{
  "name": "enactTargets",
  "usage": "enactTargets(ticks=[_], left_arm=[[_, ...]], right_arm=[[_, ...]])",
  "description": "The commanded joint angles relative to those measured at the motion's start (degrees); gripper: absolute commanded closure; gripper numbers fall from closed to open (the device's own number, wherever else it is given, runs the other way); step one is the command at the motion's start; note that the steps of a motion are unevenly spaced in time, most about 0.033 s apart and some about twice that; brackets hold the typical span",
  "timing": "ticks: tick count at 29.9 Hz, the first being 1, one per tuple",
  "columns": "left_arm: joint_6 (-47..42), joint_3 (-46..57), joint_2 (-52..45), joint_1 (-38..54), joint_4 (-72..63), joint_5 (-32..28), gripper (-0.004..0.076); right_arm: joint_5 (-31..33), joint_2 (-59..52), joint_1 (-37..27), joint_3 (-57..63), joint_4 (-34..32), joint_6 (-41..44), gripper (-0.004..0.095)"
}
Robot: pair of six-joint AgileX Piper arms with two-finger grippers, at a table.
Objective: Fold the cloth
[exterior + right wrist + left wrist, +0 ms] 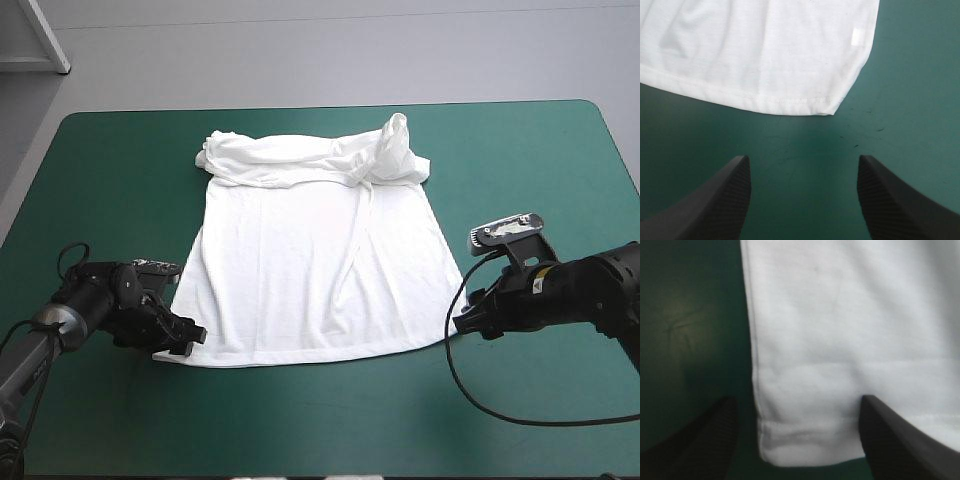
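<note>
The white T-shirt lies spread flat in the middle of the teal-green table, its body smooth and its shoulder end bunched in a crumpled roll toward the far edge. My left gripper sits at the near left hem corner, open, with that corner lying between its black fingers. My right gripper is open too, a little short of the near right hem corner, with only bare cover between its fingers. A small white tag shows on the shirt's side seam.
Teal-green cover runs bare along the near edge and on both sides of the shirt. A white panel stands beyond the table's far left corner.
</note>
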Motion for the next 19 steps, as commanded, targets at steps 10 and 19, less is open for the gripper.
enactTargets(ticks=[10, 19], left_arm=[[5.83, 0.86, 3.12, -0.30, -10.13, -3.33, 0.0703], [6.18, 0.86, 3.12, -0.30, -9.69, -3.38, 0.0705]], right_arm=[[-12.68, -0.45, -0.31, 4.99, -2.34, 1.43, 0.0328], [-19.83, 9.11, -0.31, 9.82, -1.66, 0.93, 0.0328]])
